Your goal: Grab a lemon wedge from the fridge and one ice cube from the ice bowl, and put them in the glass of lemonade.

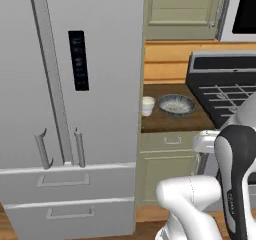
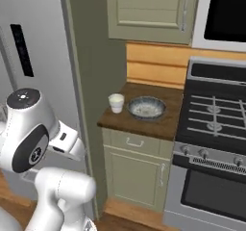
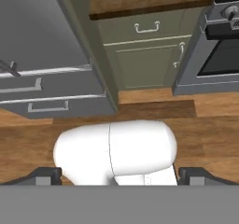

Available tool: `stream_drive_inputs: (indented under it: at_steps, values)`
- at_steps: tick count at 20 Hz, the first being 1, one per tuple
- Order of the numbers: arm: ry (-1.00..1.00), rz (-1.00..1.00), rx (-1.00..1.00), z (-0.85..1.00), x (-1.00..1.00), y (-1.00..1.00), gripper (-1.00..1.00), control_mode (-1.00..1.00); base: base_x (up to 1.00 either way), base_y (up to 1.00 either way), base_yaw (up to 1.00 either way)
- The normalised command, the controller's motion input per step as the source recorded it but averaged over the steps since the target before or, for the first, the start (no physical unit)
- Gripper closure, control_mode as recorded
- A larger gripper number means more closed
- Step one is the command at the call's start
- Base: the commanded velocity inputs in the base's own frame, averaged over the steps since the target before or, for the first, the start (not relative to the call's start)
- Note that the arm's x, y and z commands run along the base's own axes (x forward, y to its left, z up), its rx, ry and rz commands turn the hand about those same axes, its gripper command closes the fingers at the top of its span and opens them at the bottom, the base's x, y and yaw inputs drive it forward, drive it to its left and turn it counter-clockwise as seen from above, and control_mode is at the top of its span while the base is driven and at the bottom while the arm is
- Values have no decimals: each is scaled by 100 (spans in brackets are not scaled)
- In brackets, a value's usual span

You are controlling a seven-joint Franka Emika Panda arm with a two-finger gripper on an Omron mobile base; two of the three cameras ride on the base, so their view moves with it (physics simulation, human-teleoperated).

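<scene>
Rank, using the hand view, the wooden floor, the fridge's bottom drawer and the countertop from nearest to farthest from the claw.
1. The wooden floor, directly ahead of the open claw.
2. The fridge's bottom drawer, to the left.
3. The countertop, at the top, farthest back.

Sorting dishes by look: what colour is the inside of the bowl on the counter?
Whitish and speckled, within a grey rim; the bowl shows best in the right base view.

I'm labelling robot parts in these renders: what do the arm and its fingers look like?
The arm has smooth, rounded glossy white shells with black joint sections and a small round grey mark on one cap. Two small dark grey fingers, blocky with lighter faces. No cables visible.
</scene>
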Motion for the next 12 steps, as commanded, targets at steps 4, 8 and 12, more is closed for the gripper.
stream_drive_inputs:
  at_steps: [4,8,12]
  values:
    - [0,0,0,0,0,0,-100,100,12,100,-28]
    - [0,0,0,0,0,0,-100,100,0,100,-18]
    - [0,0,0,0,0,0,-100,100,0,100,-15]
